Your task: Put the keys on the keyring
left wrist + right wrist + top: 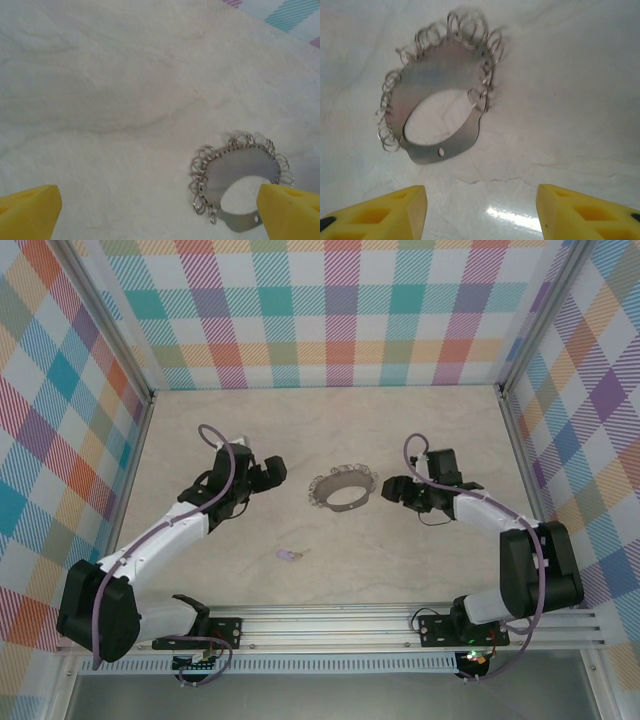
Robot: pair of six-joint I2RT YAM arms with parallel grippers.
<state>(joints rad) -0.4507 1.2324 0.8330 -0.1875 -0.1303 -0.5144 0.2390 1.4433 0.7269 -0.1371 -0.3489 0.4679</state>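
The keyring [341,490], a grey metal hoop fringed with small silvery wire loops, lies mid-table between the two arms. A tiny key [289,555] with a lilac head rests alone nearer the front edge. My left gripper [277,471] stands open just left of the hoop, which appears by its right finger as keyring [235,172]. My right gripper [391,490] sits just right of the hoop, jaws apart with nothing between them. The hoop lies ahead of its yellow fingertips [395,212] as keyring [437,100].
Plaid walls close the table on three sides. An aluminium rail [400,625] runs along the near edge where the arm bases are bolted. Bare pale marble-look tabletop [320,425] stretches behind the hoop.
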